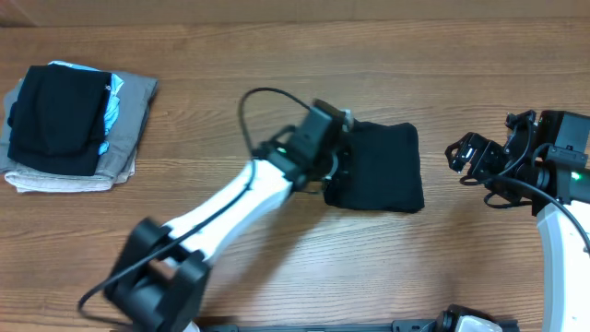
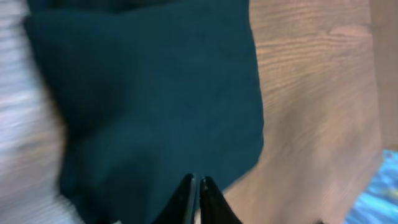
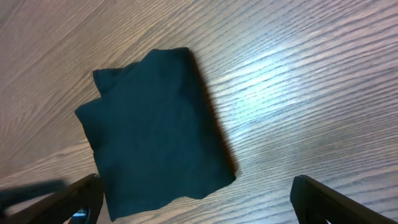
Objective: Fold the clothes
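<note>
The black T-shirt lay folded into a compact rectangle mid-table, so the folding looked almost done, with perhaps only stacking left. The left gripper sat at the shirt's left edge, fingers pressed together; whether they caught fabric was unclear. The right gripper hung spread, right of the shirt. A folded pile lay far to its left.

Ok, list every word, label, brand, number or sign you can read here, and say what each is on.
No text can be read in any view.
The black T-shirt shows plain fabric, with no label in sight.
The pile of folded clothes shows no print or tag that can be made out.
</note>
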`<state>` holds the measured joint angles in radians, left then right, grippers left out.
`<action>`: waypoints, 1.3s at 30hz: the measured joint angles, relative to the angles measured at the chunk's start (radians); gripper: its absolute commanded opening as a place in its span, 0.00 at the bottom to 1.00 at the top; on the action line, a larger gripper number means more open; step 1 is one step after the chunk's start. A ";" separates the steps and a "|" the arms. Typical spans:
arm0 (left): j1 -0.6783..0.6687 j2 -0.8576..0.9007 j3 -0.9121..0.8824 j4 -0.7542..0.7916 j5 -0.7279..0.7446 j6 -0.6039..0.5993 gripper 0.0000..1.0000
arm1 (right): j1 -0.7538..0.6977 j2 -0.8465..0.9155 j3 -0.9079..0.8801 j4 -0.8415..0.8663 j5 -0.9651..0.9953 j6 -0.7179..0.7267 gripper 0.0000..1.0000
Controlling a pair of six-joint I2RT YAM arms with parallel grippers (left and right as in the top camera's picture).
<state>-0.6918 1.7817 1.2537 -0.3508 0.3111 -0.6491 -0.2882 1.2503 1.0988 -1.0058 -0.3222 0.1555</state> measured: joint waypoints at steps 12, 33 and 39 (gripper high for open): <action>-0.046 0.249 0.000 0.088 -0.098 -0.037 0.04 | 0.000 0.000 0.000 0.000 0.008 0.001 1.00; -0.035 0.212 0.051 -0.149 -0.512 0.187 0.54 | 0.000 0.000 0.000 0.000 0.008 0.001 1.00; 0.018 0.069 0.089 -0.179 -0.488 0.228 0.84 | 0.000 0.000 0.000 0.000 0.008 0.001 1.00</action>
<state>-0.6735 1.8511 1.3422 -0.5297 -0.1768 -0.4213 -0.2882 1.2503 1.0992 -1.0061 -0.3138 0.1566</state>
